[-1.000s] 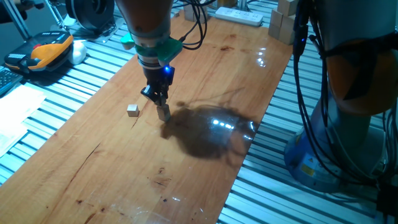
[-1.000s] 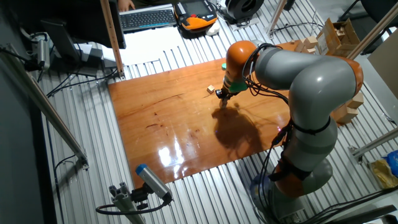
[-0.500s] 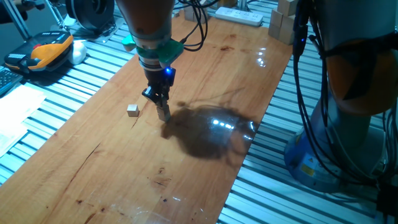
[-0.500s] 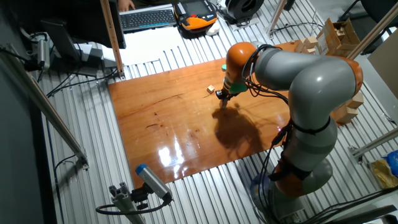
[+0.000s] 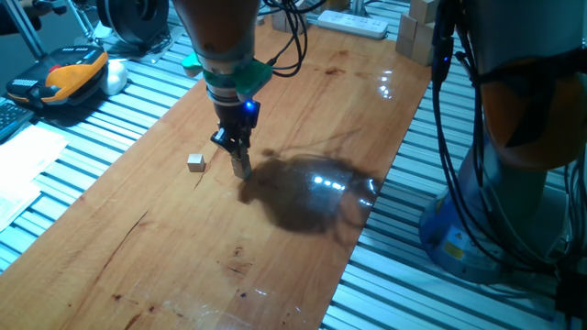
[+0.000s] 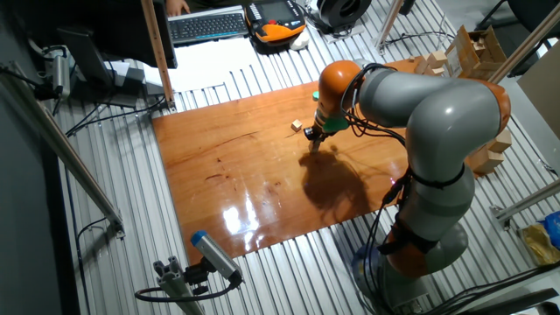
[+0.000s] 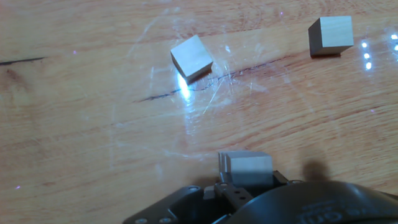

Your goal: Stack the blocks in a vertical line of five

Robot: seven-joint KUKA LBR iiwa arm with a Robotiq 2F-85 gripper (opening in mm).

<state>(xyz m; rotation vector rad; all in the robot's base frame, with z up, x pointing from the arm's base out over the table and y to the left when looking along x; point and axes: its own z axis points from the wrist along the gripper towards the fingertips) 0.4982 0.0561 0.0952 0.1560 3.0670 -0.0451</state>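
Hand (image 5: pixel 240 166) clamped on held block (image 7: pixel 247 169) | cube, no long axis | loose block (image 5: pixel 195 162) rests flat beside it

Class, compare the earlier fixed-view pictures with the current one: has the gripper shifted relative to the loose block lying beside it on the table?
No. The gripper sits just right of the loose block, as before.

Loose block (image 5: pixel 195 162) left of gripper (image 5: pixel 239 163)

Pale light-wood blocks (image 7: pixel 191 56), plain and unmarked, on a glossy reddish-brown, dark-streaked wooden table (image 7: pixel 93 124).
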